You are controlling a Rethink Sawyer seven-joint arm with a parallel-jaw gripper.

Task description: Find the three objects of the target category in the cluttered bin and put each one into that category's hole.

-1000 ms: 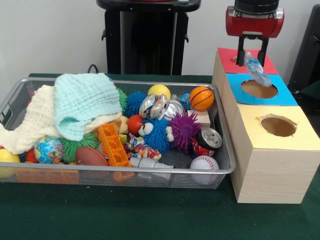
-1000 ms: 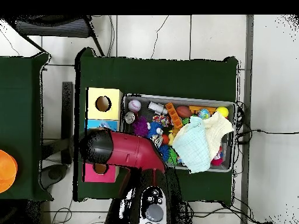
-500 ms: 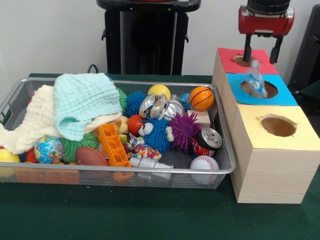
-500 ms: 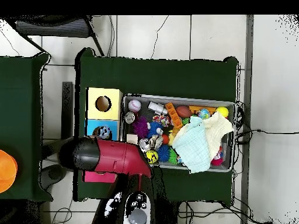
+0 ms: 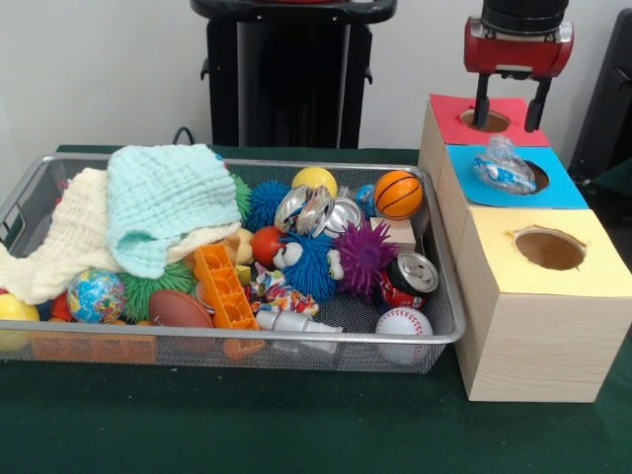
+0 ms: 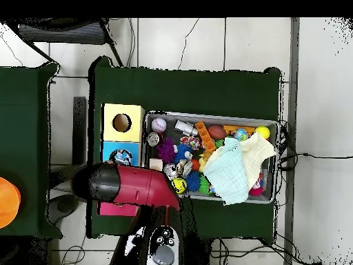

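From my remote station I see the gripper (image 5: 511,102) hanging over the blue-topped box (image 5: 485,119), its two dark fingers (image 5: 482,103) spread apart with nothing between them and touching nothing. Its tips hang above the blue top, near its hole. The crumpled plastic bottle (image 5: 504,168) lies tilted across the hole of the blue-topped box (image 5: 513,178), resting on the rim and only partly sunk in; it is apart from the gripper. The yellow-topped box (image 5: 549,259) next in the row shows an open round hole. In the wire bin (image 5: 434,326) I note crushed silver cans (image 5: 314,210), a red soda can (image 5: 405,278), a small orange basketball (image 5: 398,194), a baseball (image 5: 403,323) and a mint cloth (image 5: 163,202). In the overhead view the red arm (image 6: 131,186) covers the red box.
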